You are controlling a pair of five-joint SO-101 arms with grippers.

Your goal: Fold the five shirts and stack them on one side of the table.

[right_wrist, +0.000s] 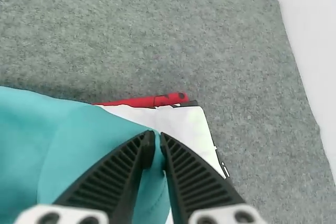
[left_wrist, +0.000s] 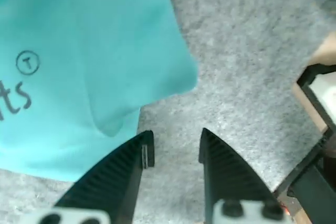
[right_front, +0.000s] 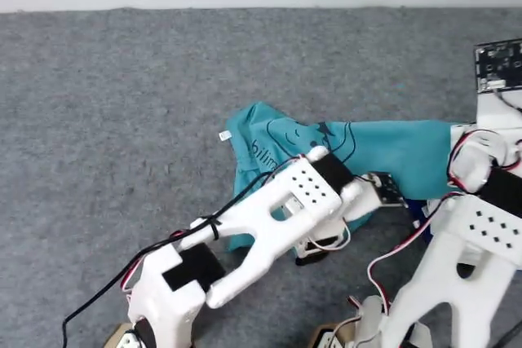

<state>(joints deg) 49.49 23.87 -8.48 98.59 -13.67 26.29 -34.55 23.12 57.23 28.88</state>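
A teal shirt (right_front: 391,152) with dark print lies crumpled across the middle of the grey carpeted table. My left arm (right_front: 285,201) stretches over its front edge. My left gripper (left_wrist: 176,140) is open just above bare carpet, right beside the hem of the teal shirt (left_wrist: 94,40), with nothing between its fingers. My right gripper (right_wrist: 156,141) is shut on a fold of the teal shirt (right_wrist: 52,140) at the cloth's right end. Under that end lie a white shirt (right_wrist: 181,121) and a red shirt (right_wrist: 152,99), mostly covered.
The right arm (right_front: 481,226) stands at the table's right side, with a dark circuit board (right_front: 497,63) behind it. A scrap of dark blue cloth (right_front: 416,211) peeks out under the teal shirt. Open carpet (right_front: 122,120) spreads to the left and back.
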